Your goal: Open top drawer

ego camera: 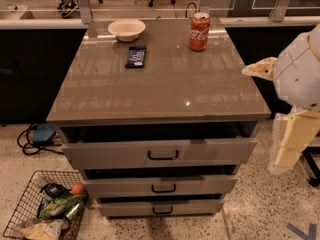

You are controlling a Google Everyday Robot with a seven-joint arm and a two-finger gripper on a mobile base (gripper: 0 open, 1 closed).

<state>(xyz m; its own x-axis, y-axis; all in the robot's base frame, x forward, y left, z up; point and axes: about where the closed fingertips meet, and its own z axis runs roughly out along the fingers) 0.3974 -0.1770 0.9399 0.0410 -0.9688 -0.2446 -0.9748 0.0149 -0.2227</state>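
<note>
Pincer [289,144] first: it hangs off the desk's right edge, down by the front right corner, a cream-coloured piece below the robot's rounded white arm shell [299,74]. It stands apart from the desk, touching nothing on it. How wide it is open I cannot tell from this angle, and I see nothing in its hold.

On to the desk [165,91] itself. Three items sit on the top, all toward the back edge. One white bowl [126,29] is near the back left corner. One red soda can [199,24] stands upright near the back right corner. One dark wrapped bar [136,56] lies flat just in front of the bowl.

Below the front edge, count three grey drawer fronts, each with one black handle. The top drawer [115,155] is the tallest and runs almost the full width under the front edge. Its loop handle [163,155] is at the middle. A dark gap shows between its upper rim and the desk top, so it sits partly out. The middle drawer [120,186] and the bottom drawer [125,208] step back beneath it.

Down on the floor by the front left corner, one wire basket [20,219] holds mixed packets and an orange ball. One coiled black cable [27,139] lies beside the left edge.
</note>
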